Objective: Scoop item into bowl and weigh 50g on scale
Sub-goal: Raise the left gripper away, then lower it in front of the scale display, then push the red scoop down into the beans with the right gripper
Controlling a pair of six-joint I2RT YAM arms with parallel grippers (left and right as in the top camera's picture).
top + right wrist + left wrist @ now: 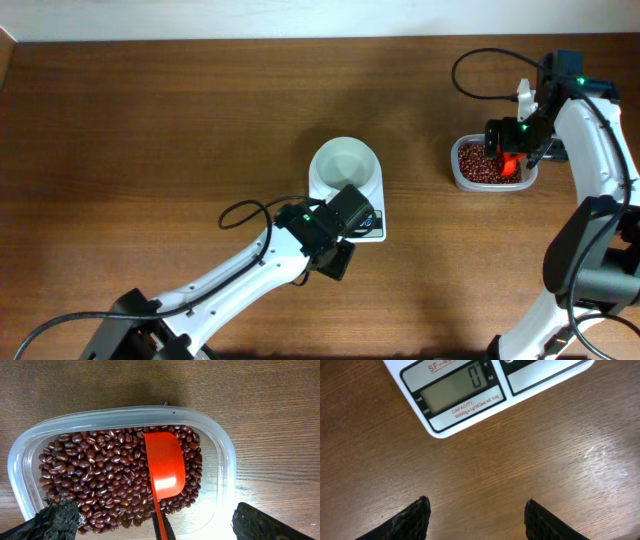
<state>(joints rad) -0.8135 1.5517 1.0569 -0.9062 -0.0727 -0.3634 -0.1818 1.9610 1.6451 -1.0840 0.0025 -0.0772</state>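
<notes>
Zero is shown on the scale (470, 390); the left fingers (415, 520) are parted, empty. Next the scoop (165, 465) lying on the beans (100, 475) must be gripped at its 6 o'clock handle by the wide right fingers (55, 517).

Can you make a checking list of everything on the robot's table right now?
Surface: brown wooden table, bare wood.
Job's things: white bowl looks empty and sits on the scale, whose display shows 0; beans fill a clear tub; red scoop lies on the beans.
Clutter: nothing seen.
Grippers: left gripper over bare wood beside the scale, jaws open, empty; right gripper above the tub, jaws wide open either side of the scoop handle, not gripping it.
Cables: black cable loops by the left arm; second black cable loops by the right arm.
Surroundings: pale strip beyond the table's far edge.
</notes>
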